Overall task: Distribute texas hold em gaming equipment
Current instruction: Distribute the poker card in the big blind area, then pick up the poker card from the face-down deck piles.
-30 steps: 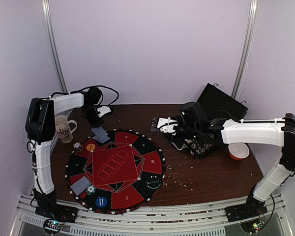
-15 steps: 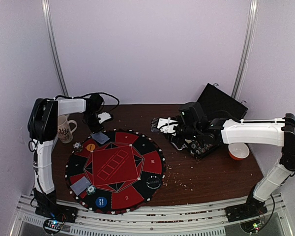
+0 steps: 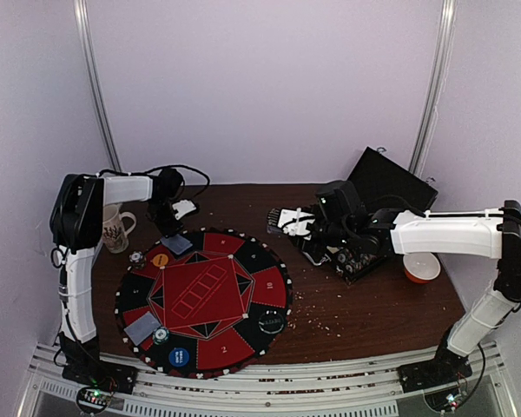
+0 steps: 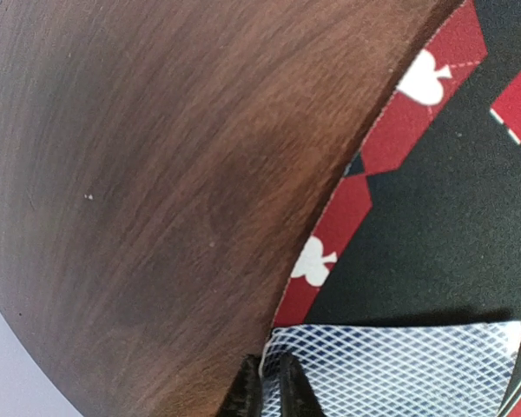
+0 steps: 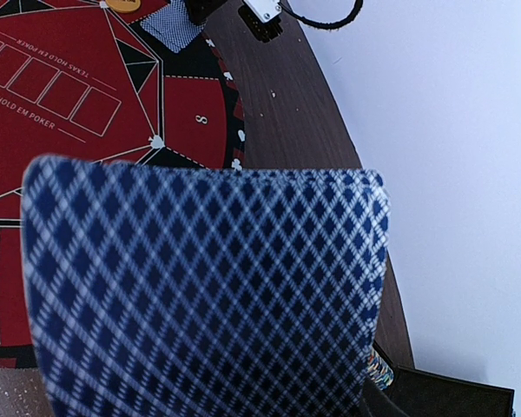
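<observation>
Red-and-black felt mat (image 3: pixel 204 300) on the brown worktop (image 3: pixel 373 313) carries part of the deal. At the near-left seat lie one card (image 3: pixel 141 327), a chip (image 3: pixel 161 334) and a blue disc (image 3: pixel 179 356). Further up are a yellow disc (image 3: pixel 160 259) and another chip (image 3: pixel 136 257) just off the mat, and a black disc (image 3: pixel 271 321) sits at the right. The left arm (image 3: pixel 113 187) has its jaws almost together at the corner of a second card (image 4: pixel 399 365), which lies flat on the mat's far-left edge; whether they pinch it I cannot tell. The right arm (image 3: pixel 443 233), reaching beside the black case (image 3: pixel 391 187), holds a third card (image 5: pixel 208 287) up before its camera, jaws hidden behind it. Most seats look unserved, so I judge the job under halfway.
</observation>
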Available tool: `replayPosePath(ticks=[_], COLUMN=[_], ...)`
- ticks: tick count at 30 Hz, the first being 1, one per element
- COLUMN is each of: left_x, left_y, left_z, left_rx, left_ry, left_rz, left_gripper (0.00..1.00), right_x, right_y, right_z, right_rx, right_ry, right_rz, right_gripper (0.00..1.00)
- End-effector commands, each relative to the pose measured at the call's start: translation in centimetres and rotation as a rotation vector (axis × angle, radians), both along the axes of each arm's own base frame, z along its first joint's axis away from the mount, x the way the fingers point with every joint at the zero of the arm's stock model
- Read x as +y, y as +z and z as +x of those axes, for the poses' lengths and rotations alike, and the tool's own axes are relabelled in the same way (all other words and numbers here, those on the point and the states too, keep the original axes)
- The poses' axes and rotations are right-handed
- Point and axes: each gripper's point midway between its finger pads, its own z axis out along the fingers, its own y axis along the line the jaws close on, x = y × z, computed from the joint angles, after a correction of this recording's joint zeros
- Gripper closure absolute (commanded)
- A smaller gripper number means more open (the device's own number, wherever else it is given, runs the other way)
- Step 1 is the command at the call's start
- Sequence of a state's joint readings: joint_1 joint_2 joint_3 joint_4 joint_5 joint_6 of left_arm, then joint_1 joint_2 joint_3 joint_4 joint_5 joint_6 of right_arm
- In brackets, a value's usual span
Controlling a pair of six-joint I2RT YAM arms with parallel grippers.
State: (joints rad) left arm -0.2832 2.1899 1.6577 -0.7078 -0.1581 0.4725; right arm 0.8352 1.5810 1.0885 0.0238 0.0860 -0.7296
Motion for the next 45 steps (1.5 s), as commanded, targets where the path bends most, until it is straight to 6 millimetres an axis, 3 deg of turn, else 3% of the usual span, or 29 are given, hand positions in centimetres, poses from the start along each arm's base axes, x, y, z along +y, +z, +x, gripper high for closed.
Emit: replayPosePath(ticks=[1, 8, 12, 15, 19, 23, 26, 29, 33, 35, 40, 45], left_x=[0.5, 0.8, 0.7, 0.3, -1.4, -6.0, -11.5, -17.2, -22.8, -24.4, -25.6, -27.2], left_y=[-1.3, 0.4, 2.7, 6.1, 12.5, 20.2, 24.8, 28.1, 28.3, 27.4, 24.8, 23.8], left_z=[-0.6, 0.5, 1.2, 2.4, 3.4, 1.7, -1.8, -5.7, -9.7, -10.6, -10.8, -12.7], left_rx=[0.036, -0.01, -0.049, -0.112, -0.189, -0.243, -0.206, -0.187, -0.12, -0.073, 0.029, 0.116], left_ry=[0.031, 0.049, 0.081, 0.126, 0.204, 0.187, 0.084, -0.063, -0.159, -0.158, -0.1, -0.156], left_rz=[0.01, 0.024, 0.002, -0.04, -0.188, -0.519, -0.837, -1.056, -1.126, -1.139, -1.169, -1.226], left_gripper=[0.87, 0.75, 0.67, 0.53, 0.32, 0.15, 0.04, 0.02, 0.02, 0.02, 0.03, 0.06], right_x=[-0.4, -0.6, -0.6, -0.5, -0.3, 0.1, 0.8, 1.5, 2.1, 2.4, 2.8, 3.1], right_y=[2.5, 2.5, 2.5, 2.7, 3.0, 3.1, 3.5, 3.9, 4.2, 4.3, 4.5, 4.5], right_z=[0.4, 0.2, 0.2, 0.3, 0.2, 0.0, -0.2, -0.4, -0.7, -0.8, -1.0, -1.1], right_rx=[-0.038, -0.037, -0.037, -0.041, -0.042, -0.049, -0.055, -0.057, -0.059, -0.058, -0.056, -0.055], right_ry=[-0.026, -0.031, -0.031, -0.027, -0.019, -0.009, 0.005, 0.022, 0.041, 0.047, 0.055, 0.058], right_rz=[0.041, 0.04, 0.039, 0.039, 0.038, 0.038, 0.05, 0.062, 0.076, 0.082, 0.091, 0.098], right_gripper=[0.55, 0.55, 0.56, 0.55, 0.55, 0.56, 0.56, 0.56, 0.56, 0.55, 0.56, 0.56])
